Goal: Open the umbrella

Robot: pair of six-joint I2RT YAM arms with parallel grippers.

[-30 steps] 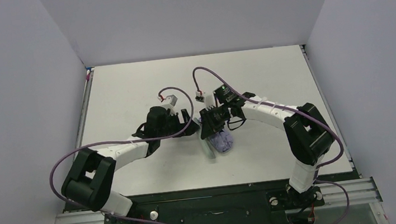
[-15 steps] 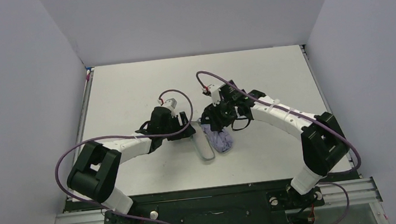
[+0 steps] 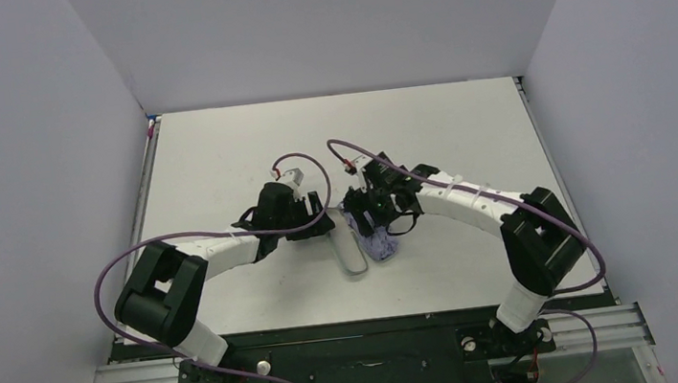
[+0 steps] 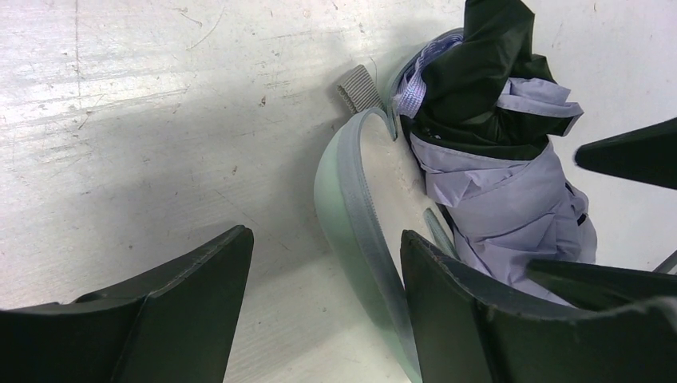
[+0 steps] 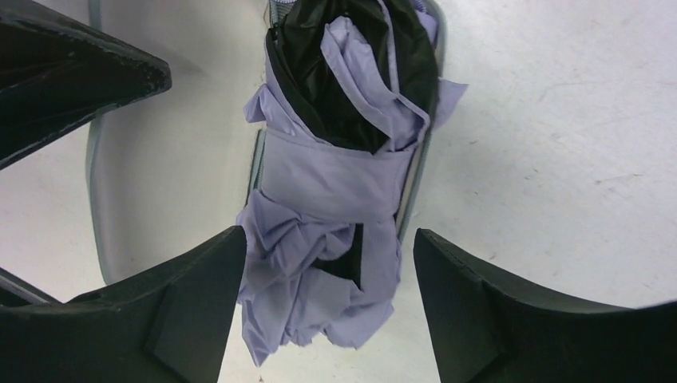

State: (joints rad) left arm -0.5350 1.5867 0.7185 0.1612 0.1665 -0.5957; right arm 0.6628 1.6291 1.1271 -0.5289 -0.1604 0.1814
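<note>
The case [image 4: 339, 199] blocks the umbrella [image 4: 495, 199] from the left.

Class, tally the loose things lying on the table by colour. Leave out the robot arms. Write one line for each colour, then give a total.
Lavender with a black underside: 1 (the folded umbrella)
Pale green: 1 (the opened case beside and under it)
Total: 2

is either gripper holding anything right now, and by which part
Nothing held: both open, right gripper straddling the umbrella, left gripper over the case rim.
</note>
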